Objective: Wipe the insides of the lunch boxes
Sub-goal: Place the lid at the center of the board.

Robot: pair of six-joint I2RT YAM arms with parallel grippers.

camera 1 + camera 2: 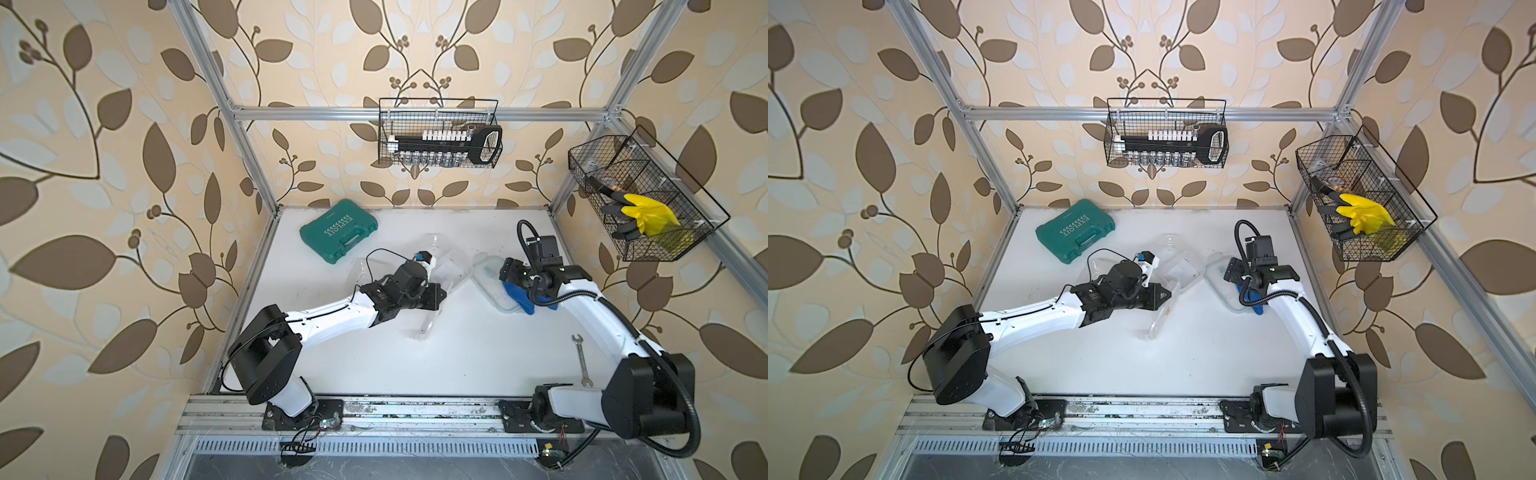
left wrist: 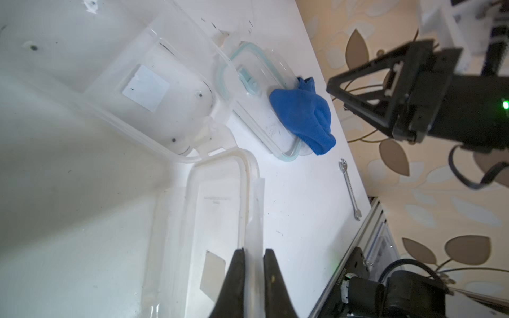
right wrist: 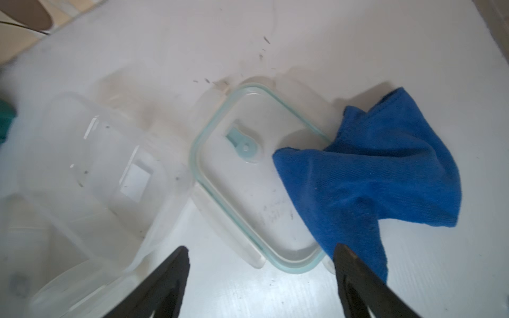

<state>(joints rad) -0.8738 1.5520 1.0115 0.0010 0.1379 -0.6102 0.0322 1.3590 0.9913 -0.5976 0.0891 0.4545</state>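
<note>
In both top views my left arm reaches low across the white table [image 1: 415, 365]. My left gripper [image 1: 443, 291] is clamped on a clear lid [image 1: 424, 322] that stands tilted on its edge under the tips. The deep lunch box [image 1: 451, 268] sits just past those tips, between my two grippers. My right arm bends in from its base. My right gripper [image 1: 508, 270] hangs over a teal-rimmed lid [image 1: 488, 266], with a blue cloth [image 1: 517, 299] bunched beneath the wrist.

In the left wrist view my fingers [image 2: 237, 264] pinch the clear lid's side flap. Ahead of them I look into the deep lunch box and see a white label patch and a few dark specks on its floor. Beyond it the teal-rimmed lid lies flat, and the cloth is draped over its far end.

In the right wrist view my jaws stand wide apart with nothing between them. The teal-rimmed lid lies straight ahead of them. The cloth covers the lid's corner beside one finger, though I cannot tell whether it touches that finger. The deep lunch box sits off the other finger's side, just beside the lid.
</note>
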